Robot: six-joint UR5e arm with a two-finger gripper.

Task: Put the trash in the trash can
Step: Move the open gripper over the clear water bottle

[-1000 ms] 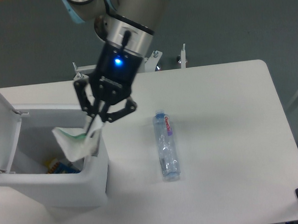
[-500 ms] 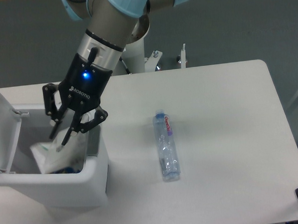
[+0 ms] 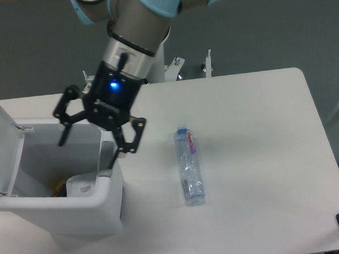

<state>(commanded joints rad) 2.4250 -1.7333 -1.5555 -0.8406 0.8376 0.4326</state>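
From the fixed camera, the arm is reaching down from the top of the frame, and its gripper (image 3: 91, 143) is hanging over the right part of the bin (image 3: 60, 215). The jaws are standing wide apart, holding nothing; one finger (image 3: 63, 134) is pointing down over the bin's inside, the other finger (image 3: 121, 151) is sitting right at the bin's right wall. A blue light is glowing on the gripper's black body.

The bin is sitting at the left edge of the table (image 3: 256, 145) with its lid (image 3: 0, 138) tilted open on the left side. The packet (image 3: 81, 185) is lying inside the bin, low against the front right corner, white with a small mark on it. Beside it, something yellow and blue is showing at the bottom of the bin; what it is cannot be told.

The bottle (image 3: 190, 166) is lying on its side on the table, right of the bin and well apart from it, blue cap pointing away from the viewer, pink-and-blue label near the cap. The gripper is not touching it.
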